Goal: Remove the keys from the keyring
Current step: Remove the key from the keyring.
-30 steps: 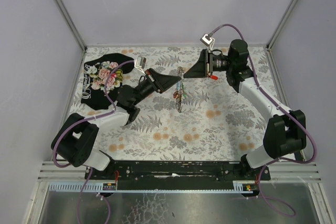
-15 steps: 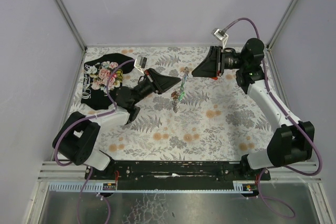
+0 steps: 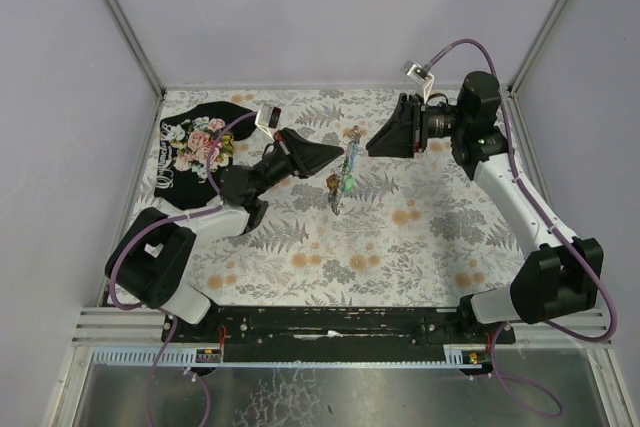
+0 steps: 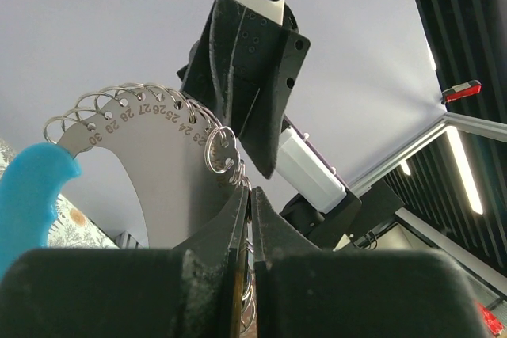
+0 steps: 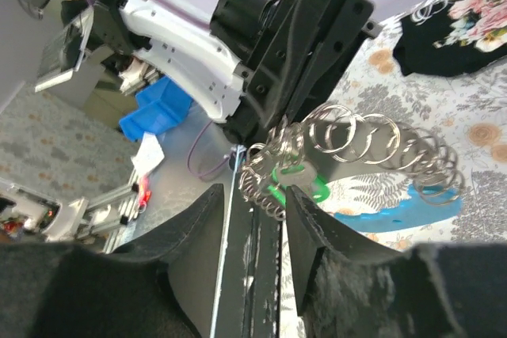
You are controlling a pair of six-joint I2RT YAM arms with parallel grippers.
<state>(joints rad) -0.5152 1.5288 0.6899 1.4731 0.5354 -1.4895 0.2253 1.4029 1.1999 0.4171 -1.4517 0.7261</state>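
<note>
From 9 o'clock the left claw (image 4: 248, 195) pinches the keyring (image 4: 158, 164) tight, and the right claw (image 5: 255, 195) at 3 o'clock looks part open on its far side, so the keys (image 3: 337, 192) dangle free toward 6.

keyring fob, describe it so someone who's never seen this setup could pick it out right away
On the floral-print table, look mid-table where the left gripper and right gripper nearly meet; the keyring hangs between them. Its fob is a curved grey plate edged with numbered holes and wire rings, ending in light blue, unlike the black floral cloth at far left.
</note>
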